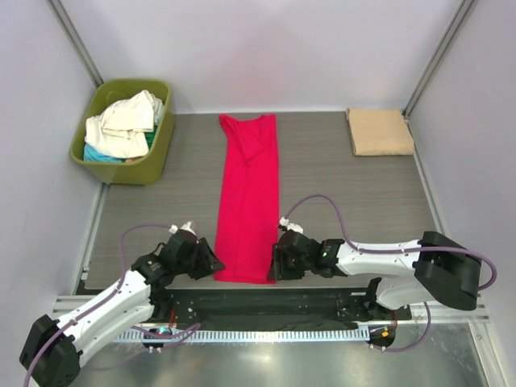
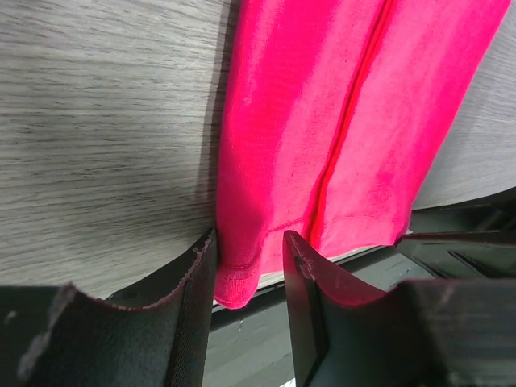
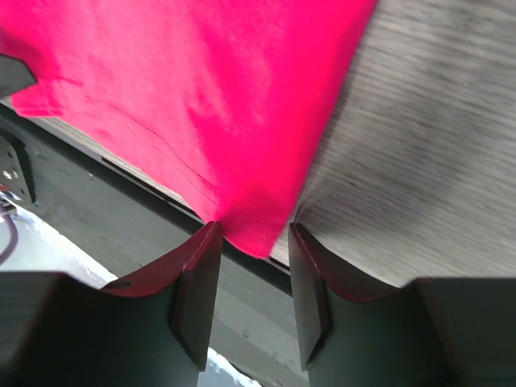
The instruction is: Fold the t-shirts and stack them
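Note:
A crimson-red t-shirt (image 1: 247, 201) lies folded into a long narrow strip down the middle of the table, its hem lying just short of the near edge. My left gripper (image 1: 216, 264) is open at the hem's near left corner (image 2: 238, 278), which sits between the jaws. My right gripper (image 1: 276, 266) is open at the near right corner (image 3: 258, 230), which sits between its jaws. A folded tan-beige t-shirt (image 1: 380, 131) lies at the back right. Cream-white shirts (image 1: 125, 121) and a teal one (image 1: 101, 153) are piled in the tub.
An olive-green plastic tub (image 1: 145, 165) stands at the back left. Metal frame posts rise at both back corners. A dark rail (image 1: 258, 305) runs along the table's near edge below the red hem.

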`<state>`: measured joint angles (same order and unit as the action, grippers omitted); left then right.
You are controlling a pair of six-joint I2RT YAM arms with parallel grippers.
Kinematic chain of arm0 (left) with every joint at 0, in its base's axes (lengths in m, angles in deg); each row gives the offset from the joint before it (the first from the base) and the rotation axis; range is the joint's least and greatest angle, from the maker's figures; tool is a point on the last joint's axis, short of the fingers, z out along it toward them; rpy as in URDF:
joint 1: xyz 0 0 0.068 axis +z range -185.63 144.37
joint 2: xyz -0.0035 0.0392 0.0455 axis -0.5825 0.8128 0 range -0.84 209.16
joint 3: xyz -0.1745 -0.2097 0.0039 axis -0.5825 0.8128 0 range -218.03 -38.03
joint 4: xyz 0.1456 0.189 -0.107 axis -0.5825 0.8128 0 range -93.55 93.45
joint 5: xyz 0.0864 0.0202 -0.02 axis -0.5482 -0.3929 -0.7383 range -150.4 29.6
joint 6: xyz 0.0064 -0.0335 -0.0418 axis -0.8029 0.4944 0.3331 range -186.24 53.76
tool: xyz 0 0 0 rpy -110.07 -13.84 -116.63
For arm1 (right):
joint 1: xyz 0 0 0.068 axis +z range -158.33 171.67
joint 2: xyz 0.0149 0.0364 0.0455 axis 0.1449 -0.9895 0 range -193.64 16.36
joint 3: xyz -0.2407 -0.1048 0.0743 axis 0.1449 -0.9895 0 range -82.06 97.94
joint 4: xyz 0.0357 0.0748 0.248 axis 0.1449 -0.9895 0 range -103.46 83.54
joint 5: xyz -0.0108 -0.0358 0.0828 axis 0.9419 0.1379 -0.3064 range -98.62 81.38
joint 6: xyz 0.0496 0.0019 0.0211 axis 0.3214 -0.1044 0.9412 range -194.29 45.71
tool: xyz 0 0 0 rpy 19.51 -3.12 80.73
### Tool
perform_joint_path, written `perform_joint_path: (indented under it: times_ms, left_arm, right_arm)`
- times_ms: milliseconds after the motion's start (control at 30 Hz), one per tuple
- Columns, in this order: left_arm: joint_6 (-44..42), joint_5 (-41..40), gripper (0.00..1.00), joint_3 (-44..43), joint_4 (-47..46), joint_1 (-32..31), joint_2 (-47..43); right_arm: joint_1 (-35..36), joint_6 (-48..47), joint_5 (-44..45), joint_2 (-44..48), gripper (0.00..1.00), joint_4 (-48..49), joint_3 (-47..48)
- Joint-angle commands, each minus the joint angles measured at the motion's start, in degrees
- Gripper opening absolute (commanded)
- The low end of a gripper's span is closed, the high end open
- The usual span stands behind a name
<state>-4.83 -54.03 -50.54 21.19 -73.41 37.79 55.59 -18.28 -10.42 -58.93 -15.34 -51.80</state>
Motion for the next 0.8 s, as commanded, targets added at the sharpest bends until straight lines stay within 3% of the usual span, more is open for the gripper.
perform_joint_path:
  times_ms: [0, 300, 333, 400, 433, 600, 767]
  left_arm:
    - [0.56, -1.19, 0.40, 1.88, 4.54, -0.54, 0.39]
    - [1.00, 0.13, 0.26, 1.61, 4.45, -2.38, 1.97]
    - [1.00, 0.13, 0.23, 1.61, 4.36, -2.73, 1.89]
    - [1.17, 0.39, 0.05, 1.27, 4.36, -3.53, 1.80]
    - [1.26, 0.57, 0.00, 1.09, 4.27, -3.79, 1.62]
    - [2.66, -0.39, 0.00, -3.20, 6.20, -6.69, 1.18]
    - [-0.75, -5.92, 0.00, -11.64, 10.77, -7.04, 5.48]
  right_arm:
    - [0.33, 1.38, 1.54, -1.70, 0.44, 3.52, -1.17]
    - [0.33, 2.08, 3.73, -1.80, 0.11, 4.14, -3.27]
    - [0.33, 2.26, 4.08, -1.27, 0.09, 4.05, -3.54]
    - [0.33, 2.88, 4.26, 0.22, 0.01, 3.18, -4.50]
    - [0.33, 3.14, 4.26, 0.75, 0.01, 2.91, -4.86]
    - [0.33, 4.81, 5.31, 6.89, 0.01, -2.53, -5.66]
    - [0.33, 2.89, 12.51, 14.89, 0.01, -11.05, -0.48]
